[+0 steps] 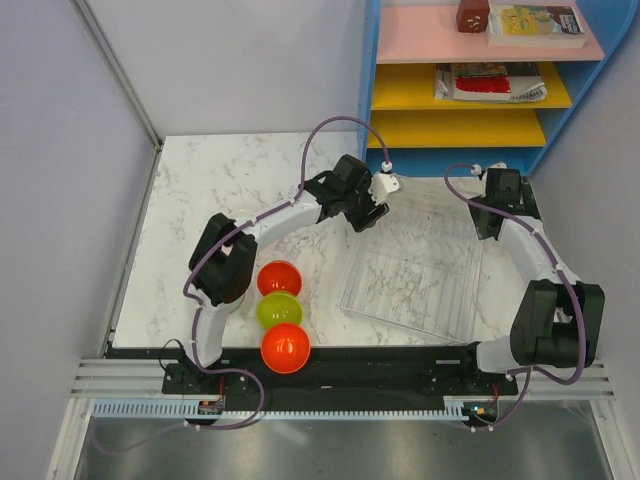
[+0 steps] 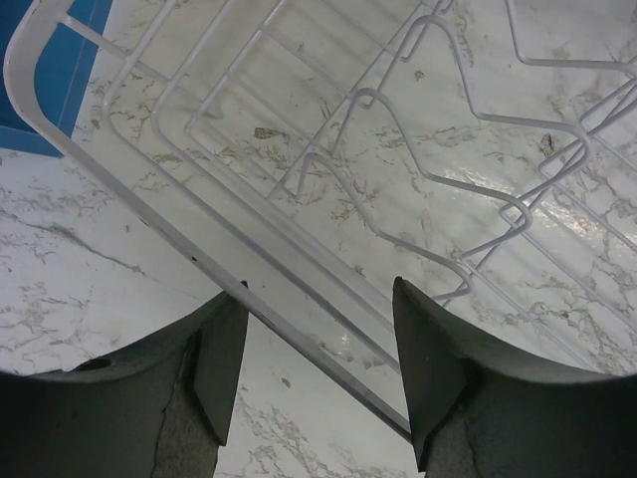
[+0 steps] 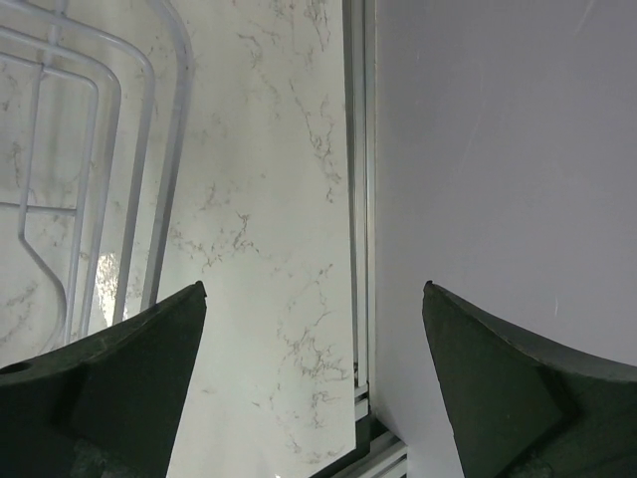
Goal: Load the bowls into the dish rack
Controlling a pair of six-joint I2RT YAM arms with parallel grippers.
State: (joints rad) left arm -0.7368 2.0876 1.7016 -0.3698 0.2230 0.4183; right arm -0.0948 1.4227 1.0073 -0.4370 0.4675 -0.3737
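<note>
**Rack empty, no bowl loaded yet**

Status: I judge the task to be at its very start. The dish rack [image 1: 412,300] lies on the worktop [image 1: 200,190] with nothing in it that either wrist view or the overhead view shows.

Bowls: I count four in view, a pale one partly hidden beside the left arm. The other three sit in a short line well behind the left claw [image 2: 317,294], back beside that arm's base: an orange-red bowl [image 1: 279,277], a yellow-green bowl [image 1: 279,311] touching it, and a second orange-red bowl [image 1: 285,347] nearest the base. None is lifted or gripped. All of them are left to load.

Left claw: released, fingers apart and holding nothing. It hangs over the rack's far-left corner, and the rack's rim wire runs across directly below the gap.

Right claw [image 3: 314,289]: spread wide and empty. The rack's edge is just off its left finger and the grey wall [image 3: 498,149] is off its right.

Writing: none readable. A book [image 1: 535,25] and a printed paper lie on the blue shelf unit [image 1: 575,100] well beyond both claws, but their lettering is too small to make out. I see no labels on the bowls or the rack.
</note>
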